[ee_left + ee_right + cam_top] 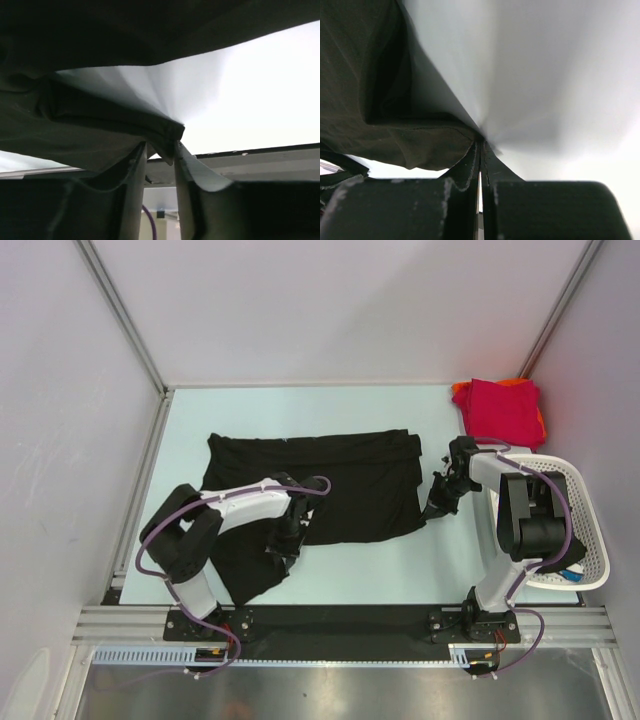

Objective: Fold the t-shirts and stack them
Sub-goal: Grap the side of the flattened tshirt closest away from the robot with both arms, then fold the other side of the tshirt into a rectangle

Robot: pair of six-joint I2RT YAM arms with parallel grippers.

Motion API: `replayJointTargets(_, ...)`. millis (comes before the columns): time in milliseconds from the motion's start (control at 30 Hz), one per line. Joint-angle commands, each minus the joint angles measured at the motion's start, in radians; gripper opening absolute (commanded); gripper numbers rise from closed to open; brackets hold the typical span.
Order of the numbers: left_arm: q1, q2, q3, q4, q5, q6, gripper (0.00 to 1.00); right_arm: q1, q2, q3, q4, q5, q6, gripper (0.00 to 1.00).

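A black t-shirt (pixel 340 480) lies spread across the middle of the table, its lower left part trailing towards the near edge. My left gripper (pixel 288 540) is down on that lower left part. In the left wrist view a corner of the black cloth (pixel 100 130) sits loose between the closing tips of the left gripper (pixel 160 150). My right gripper (pixel 440 498) is at the shirt's right edge, shut on a drawn-out corner of it. In the right wrist view the black cloth (pixel 395 125) runs into the closed tips of the right gripper (pixel 481 142). A folded crimson red t-shirt (pixel 500 405) lies on an orange one (pixel 541 425) at the back right.
A white lattice basket (pixel 590 540) stands at the right edge beside the right arm. Grey walls and metal posts enclose the table on three sides. A metal rail (pixel 340 625) runs along the near edge by the arm bases.
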Motion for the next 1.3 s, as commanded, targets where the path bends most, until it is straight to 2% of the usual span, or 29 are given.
replayJointTargets(0, -0.004, 0.017, 0.000, -0.043, -0.018, 0.000, 0.33, -0.013, 0.014, 0.039, 0.012, -0.018, -0.017, 0.00)
replayJointTargets(100, -0.004, -0.009, -0.013, -0.052, -0.032, -0.006, 0.20, -0.015, 0.018, 0.042, 0.010, -0.023, -0.019, 0.00)
replayJointTargets(133, -0.004, -0.016, -0.017, -0.052, -0.032, -0.010, 0.12, -0.015, 0.017, 0.041, 0.011, -0.023, -0.019, 0.00)
replayJointTargets(167, -0.004, -0.024, -0.020, -0.054, -0.040, -0.016, 0.00, -0.015, 0.018, 0.041, 0.012, -0.024, -0.019, 0.00)
replayJointTargets(367, -0.004, -0.091, -0.057, -0.086, -0.057, -0.044, 0.00, -0.015, 0.011, 0.045, 0.008, -0.024, -0.020, 0.00)
replayJointTargets(567, 0.010, -0.142, -0.062, -0.177, -0.168, -0.079, 0.00, -0.015, -0.002, 0.057, 0.004, -0.030, -0.022, 0.00)
replayJointTargets(833, 0.163, -0.196, 0.006, -0.264, -0.288, -0.055, 0.00, -0.015, -0.086, 0.117, -0.016, -0.009, -0.040, 0.00)
replayJointTargets(1033, 0.257, -0.144, 0.124, -0.296, -0.398, 0.000, 0.00, -0.009, -0.141, 0.114, 0.005, -0.001, -0.028, 0.00)
replayJointTargets(1267, 0.292, -0.018, 0.390, -0.319, -0.495, 0.025, 0.00, -0.012, -0.173, 0.116, 0.008, -0.018, -0.020, 0.00)
